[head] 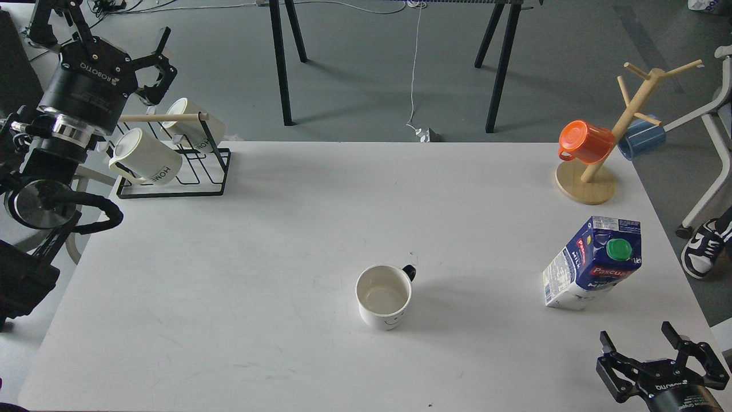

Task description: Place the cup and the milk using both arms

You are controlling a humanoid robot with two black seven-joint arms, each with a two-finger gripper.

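Observation:
The cup (383, 297), a white mug with a black handle and a small smiley face, stands upright and empty near the middle front of the white table (286, 229). The milk (595, 263), a blue-and-white Pascual carton with a green cap, stands at the right. My left gripper (106, 40) is open and empty, raised over the far left corner above the mug rack, far from the cup. My right gripper (643, 343) is open and empty at the front right corner, in front of the milk and apart from it.
A black wire rack (171, 166) with two cream HOME mugs (146, 157) sits at the far left. A wooden mug tree (595, 171) at the far right holds an orange cup (586, 142) and a blue cup (641, 137). A person's shoe (703, 246) is beside the table's right edge.

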